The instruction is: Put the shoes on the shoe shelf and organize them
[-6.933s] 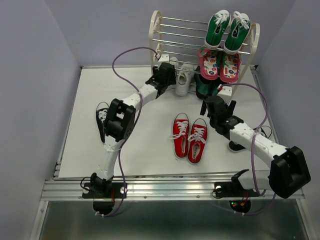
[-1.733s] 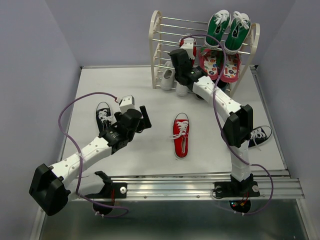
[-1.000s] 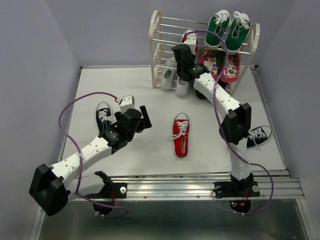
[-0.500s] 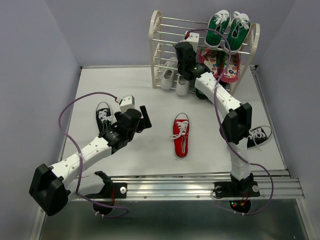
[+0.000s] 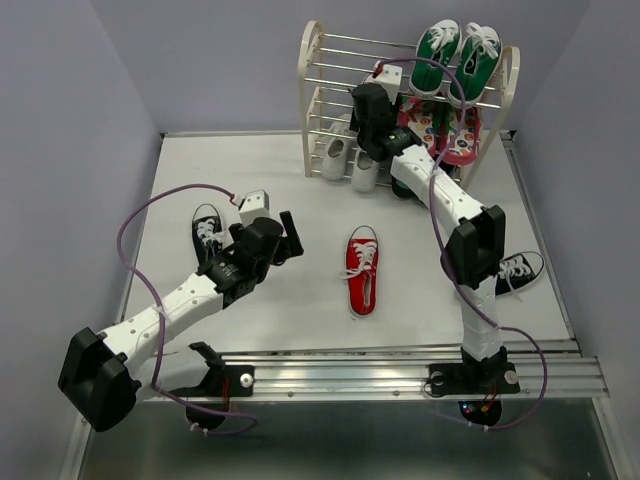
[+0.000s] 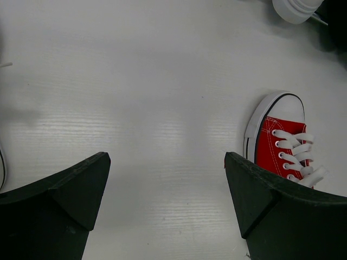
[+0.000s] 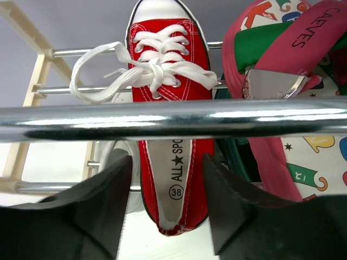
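Observation:
My right gripper [image 5: 377, 90] reaches into the shoe shelf [image 5: 308, 60] at its middle tier. Its jaws [image 7: 167, 162] are opening around the heel of a red shoe [image 7: 171, 81], whose toe points in past the rods; its toe shows in the top view [image 5: 380, 71]. The other red shoe [image 5: 362, 270] lies on the table, also seen in the left wrist view [image 6: 282, 141]. My left gripper [image 5: 285, 233] is open and empty [image 6: 168, 160] just left of it. The white pair [image 5: 348, 160] sits at the shelf's bottom. One black shoe [image 5: 205, 235] lies left, one [image 5: 517, 271] right.
A green pair [image 5: 455, 55] fills the right of the top tier and a pink patterned pair [image 5: 440, 130] the right of the tier below, close beside the red shoe [image 7: 282, 32]. A silver rod [image 7: 271, 116] crosses just in front of my right fingers.
My right arm lifted one red shoe from the table and carried it up into the shelf, edging further in over the last second. My left arm withdrew from the shelf and now holds still.

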Motion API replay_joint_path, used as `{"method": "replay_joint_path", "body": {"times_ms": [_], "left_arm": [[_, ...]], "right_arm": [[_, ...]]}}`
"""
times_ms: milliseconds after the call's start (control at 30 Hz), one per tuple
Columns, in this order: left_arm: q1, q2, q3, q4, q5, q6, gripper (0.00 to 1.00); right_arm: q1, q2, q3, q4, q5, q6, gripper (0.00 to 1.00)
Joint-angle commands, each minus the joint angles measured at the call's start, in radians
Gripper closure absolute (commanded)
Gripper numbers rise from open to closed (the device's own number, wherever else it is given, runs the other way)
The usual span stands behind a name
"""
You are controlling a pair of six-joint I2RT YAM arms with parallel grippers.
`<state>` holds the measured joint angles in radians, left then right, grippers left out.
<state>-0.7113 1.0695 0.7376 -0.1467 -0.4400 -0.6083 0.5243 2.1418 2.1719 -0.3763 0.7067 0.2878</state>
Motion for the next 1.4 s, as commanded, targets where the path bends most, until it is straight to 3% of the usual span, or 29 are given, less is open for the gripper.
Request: {"method": "replay_joint_path", "body": {"times_ms": [0,133,167,400,533,733,900,1100,1367], "left_arm": [[0.006,-0.029,0.036,0.010,0.009,0.001,0.01],[0.004,-0.046,0.036,0.009,0.058,-0.004,0.01],[0.006,-0.049,0.036,0.009,0.070,-0.001,0.01],[-0.007,-0.063,0.010,0.027,0.251,-0.004,0.01],[-0.080,-0.078,-0.006,0.024,0.254,-0.041,0.01],[-0.319,-0.028,0.016,0.018,0.189,-0.143,0.01],[-0.482,0.164,0.129,-0.017,0.112,-0.215,0.01],[-0.539,0.352,0.253,-0.096,0.048,-0.263,0.01],[-0.540,0.520,0.379,-0.171,0.040,-0.208,0.01]], "right_arm": [[-0.003,-0.103,-0.044,0.066,-0.044,0.030,0.34],[-0.003,-0.204,-0.136,0.088,-0.121,0.037,0.12],[-0.003,-0.224,-0.156,0.088,-0.153,0.040,0.00],[-0.003,-0.487,-0.467,0.088,-0.305,0.085,0.00],[0.020,-0.692,-0.735,0.062,-0.309,0.119,0.00],[0.020,-1.011,-1.032,-0.079,-0.090,0.296,0.00],[0.020,-1.197,-1.224,-0.151,0.075,0.408,0.00],[0.020,-1.312,-1.259,-0.176,0.135,0.395,0.00],[0.020,-1.303,-1.281,-0.179,0.174,0.387,0.00]]}}
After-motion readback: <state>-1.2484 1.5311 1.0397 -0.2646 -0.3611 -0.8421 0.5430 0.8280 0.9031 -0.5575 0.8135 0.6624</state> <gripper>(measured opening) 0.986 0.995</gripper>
